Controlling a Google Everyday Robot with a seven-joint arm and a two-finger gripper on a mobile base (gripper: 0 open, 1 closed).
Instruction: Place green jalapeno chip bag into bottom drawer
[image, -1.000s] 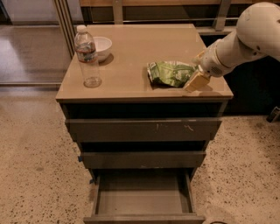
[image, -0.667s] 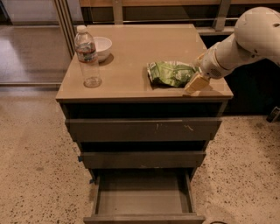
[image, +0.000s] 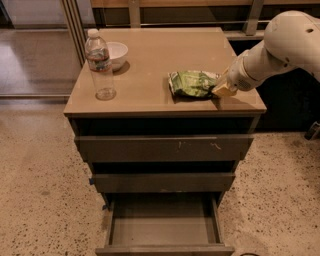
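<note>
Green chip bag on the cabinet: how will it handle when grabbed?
Crinkled foil bag probably floppy and light; may crumple when squeezed. Lies flat, so unlikely to roll. Gripper is at one end; the other end may sag.

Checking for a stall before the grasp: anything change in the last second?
Only the gripper changed: it has been closing. The gripper is at the right end of the green jalapeno chip bag on the cabinet top, as before. The bottom drawer is open as it was, and the water bottle and bowl have not moved.
</note>
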